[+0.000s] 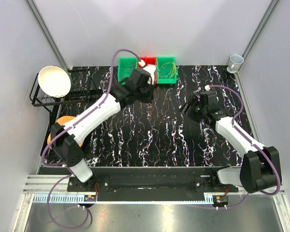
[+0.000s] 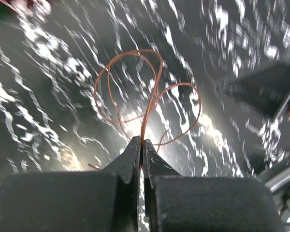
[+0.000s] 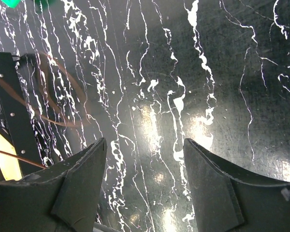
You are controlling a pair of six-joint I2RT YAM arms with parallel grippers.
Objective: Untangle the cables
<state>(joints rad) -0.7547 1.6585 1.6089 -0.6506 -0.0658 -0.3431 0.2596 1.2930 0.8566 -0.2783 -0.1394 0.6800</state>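
Observation:
My left gripper [image 2: 141, 141] is shut on a thin orange cable [image 2: 135, 87], pinched between the fingertips. The cable's curly loops hang in front of the jaws above the black marbled table [image 2: 48, 96]. In the top view the left gripper [image 1: 147, 86] sits just in front of the bins at the back. My right gripper [image 3: 145, 142] is open and empty above the bare table; it is at centre right in the top view [image 1: 187, 107]. Part of the orange cable [image 3: 63, 121] shows at the left of the right wrist view. Yellow-green cables [image 1: 167, 69] lie in the right green bin.
Three bins stand at the back: a green bin [image 1: 126, 70], a red bin [image 1: 150, 72] and the green bin [image 1: 159, 77] holding cables. A white bowl [image 1: 54, 80] rests in a black rack at the left. A cup [image 1: 236, 61] stands at the back right.

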